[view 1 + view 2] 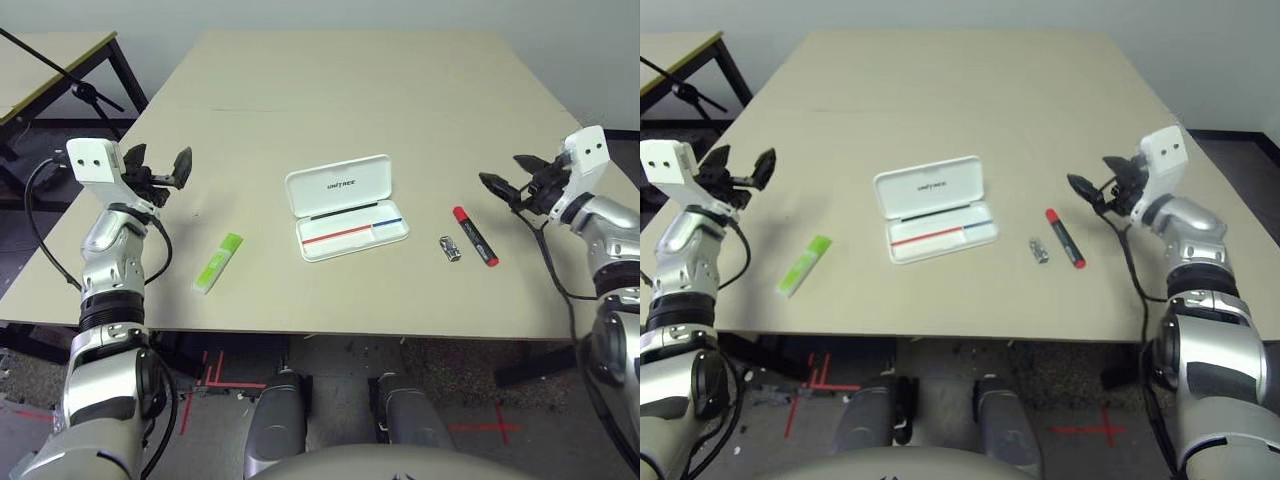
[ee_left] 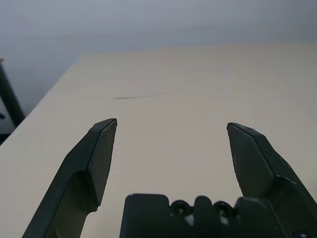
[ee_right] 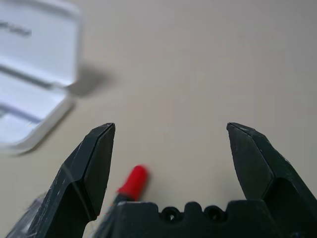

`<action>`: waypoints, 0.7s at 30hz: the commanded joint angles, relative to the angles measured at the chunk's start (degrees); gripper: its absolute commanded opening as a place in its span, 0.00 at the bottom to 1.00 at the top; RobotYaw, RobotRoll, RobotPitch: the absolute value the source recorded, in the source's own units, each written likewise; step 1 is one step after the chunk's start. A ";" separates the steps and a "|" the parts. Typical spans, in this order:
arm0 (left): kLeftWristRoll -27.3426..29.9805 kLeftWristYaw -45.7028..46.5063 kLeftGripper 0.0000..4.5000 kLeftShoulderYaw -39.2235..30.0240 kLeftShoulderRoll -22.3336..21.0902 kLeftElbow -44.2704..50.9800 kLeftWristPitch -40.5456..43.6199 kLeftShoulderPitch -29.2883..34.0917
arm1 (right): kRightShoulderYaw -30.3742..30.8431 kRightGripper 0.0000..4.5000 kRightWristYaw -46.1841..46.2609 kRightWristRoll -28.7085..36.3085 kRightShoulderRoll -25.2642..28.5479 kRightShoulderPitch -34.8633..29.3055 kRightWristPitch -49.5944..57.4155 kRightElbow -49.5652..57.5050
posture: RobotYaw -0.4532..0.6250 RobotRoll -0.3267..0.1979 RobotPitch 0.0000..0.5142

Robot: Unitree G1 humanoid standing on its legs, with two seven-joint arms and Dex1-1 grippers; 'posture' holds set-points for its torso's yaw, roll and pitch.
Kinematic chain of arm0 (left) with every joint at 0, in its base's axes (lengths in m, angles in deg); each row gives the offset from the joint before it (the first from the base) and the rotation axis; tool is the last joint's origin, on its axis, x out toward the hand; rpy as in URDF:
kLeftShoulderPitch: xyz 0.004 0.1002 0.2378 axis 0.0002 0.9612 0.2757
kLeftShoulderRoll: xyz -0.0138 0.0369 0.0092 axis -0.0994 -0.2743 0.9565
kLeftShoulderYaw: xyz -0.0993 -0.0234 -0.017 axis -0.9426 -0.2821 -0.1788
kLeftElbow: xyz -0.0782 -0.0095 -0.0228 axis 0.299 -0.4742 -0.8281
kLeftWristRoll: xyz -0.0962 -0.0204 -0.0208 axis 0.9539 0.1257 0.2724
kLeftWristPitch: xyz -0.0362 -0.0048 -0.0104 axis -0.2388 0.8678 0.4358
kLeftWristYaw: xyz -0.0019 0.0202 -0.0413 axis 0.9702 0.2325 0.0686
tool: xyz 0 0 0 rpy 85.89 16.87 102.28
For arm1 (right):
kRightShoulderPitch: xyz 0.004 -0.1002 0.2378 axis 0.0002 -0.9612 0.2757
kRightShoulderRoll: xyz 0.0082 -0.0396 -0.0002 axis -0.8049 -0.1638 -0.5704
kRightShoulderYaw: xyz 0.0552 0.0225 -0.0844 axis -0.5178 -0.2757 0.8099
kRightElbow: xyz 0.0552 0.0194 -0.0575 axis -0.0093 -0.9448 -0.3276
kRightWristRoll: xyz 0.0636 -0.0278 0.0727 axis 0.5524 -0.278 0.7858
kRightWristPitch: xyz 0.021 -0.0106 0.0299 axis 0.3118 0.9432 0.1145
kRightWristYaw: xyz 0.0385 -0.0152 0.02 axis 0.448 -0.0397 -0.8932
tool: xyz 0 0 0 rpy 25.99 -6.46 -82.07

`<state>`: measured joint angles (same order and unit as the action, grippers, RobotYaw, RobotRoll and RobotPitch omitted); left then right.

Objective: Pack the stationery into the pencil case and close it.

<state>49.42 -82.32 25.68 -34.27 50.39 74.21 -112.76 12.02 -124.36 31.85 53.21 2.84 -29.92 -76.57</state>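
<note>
Beige table point(image 1: 330, 90), grey wall behind. Pencil case point(image 1: 346, 207) lies open at table centre, lid folded back, red-blue stripe inside. Highlighter point(image 1: 218, 262) lies to its left, well apart. Clip point(image 1: 450, 249) and marker pen point(image 1: 475, 236) lie side by side to its right. My left gripper point(image 1: 158, 168) hovers above left table edge, fingers wide, empty. My right gripper point(image 1: 510, 180) hovers just beyond marker pen, fingers wide, empty.

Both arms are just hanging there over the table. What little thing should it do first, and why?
Probably lower the right tool, open and empty, onto the red-and-black marker lying just beside it. The pencil case already lies open, and only a red-and-blue pencil is in it so far; the green highlighter waits nearer the left tool.
</note>
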 commanded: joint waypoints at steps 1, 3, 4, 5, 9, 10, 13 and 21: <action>1.67 -4.98 1.00 3.27 -0.73 6.55 5.28 1.57 | 1.96 1.00 -4.64 0.30 1.56 -2.31 3.74 5.55 | 0.42 0.62 0.11; 2.78 -9.24 1.00 5.78 -1.36 11.60 8.89 3.32 | 2.67 1.00 -6.63 0.59 2.05 -3.62 5.65 8.33 | 0.42 0.62 0.12; 3.56 -11.27 1.00 7.13 -1.65 14.72 10.60 4.45 | 2.93 1.00 -7.39 0.82 2.25 -4.28 6.82 10.00 | 0.42 0.62 0.12; 4.62 -13.07 1.00 8.50 -1.86 18.07 12.78 5.58 | 3.14 1.00 -7.95 0.96 2.39 -4.82 7.81 11.43 | 0.42 0.62 0.12; 6.68 -17.79 1.00 12.70 -2.95 27.58 18.72 8.53 | 3.65 1.00 -8.99 1.17 2.76 -6.40 10.29 15.03 | 0.41 0.62 0.13; 7.19 -19.24 1.00 13.83 -3.52 29.74 20.05 9.17 | 3.77 1.00 -9.28 1.29 2.82 -6.69 10.83 15.64 | 0.41 0.62 0.13; 8.03 -21.35 1.00 16.25 -4.81 34.37 23.53 10.28 | 3.27 1.00 -9.69 2.73 2.43 -7.44 13.41 17.86 | 0.41 0.62 0.13; 4.82 -23.48 1.00 23.06 -7.22 38.51 26.95 9.45 | 4.13 1.00 -9.20 3.39 1.17 -8.07 15.56 20.73 | 0.41 0.62 0.12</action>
<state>56.15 -105.40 46.62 -40.84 88.08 100.50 -102.89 15.26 -133.66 34.82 54.89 -4.50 -14.93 -56.71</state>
